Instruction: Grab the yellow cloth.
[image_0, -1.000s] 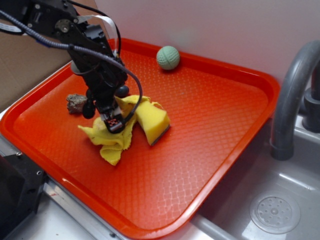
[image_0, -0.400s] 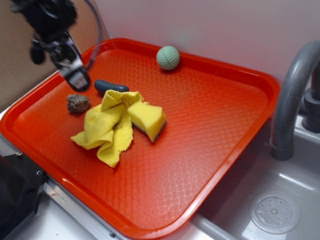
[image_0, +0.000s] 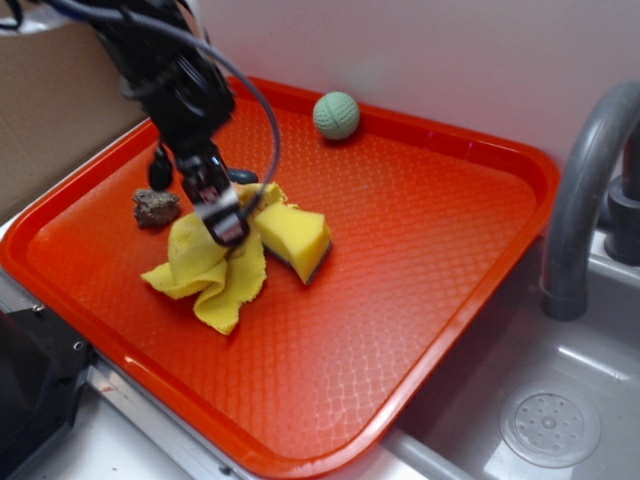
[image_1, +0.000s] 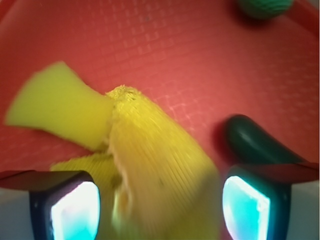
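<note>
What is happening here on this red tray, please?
A robot arm is working over an orange-red tray beside a sink. Its gripper is down at the yellow cloth, which lies crumpled against a yellow sponge. In the wrist view the open jaws stand on either side of a raised fold of the cloth, not closed on it. A green ball, a small rock and a dark object also lie on the tray.
</note>
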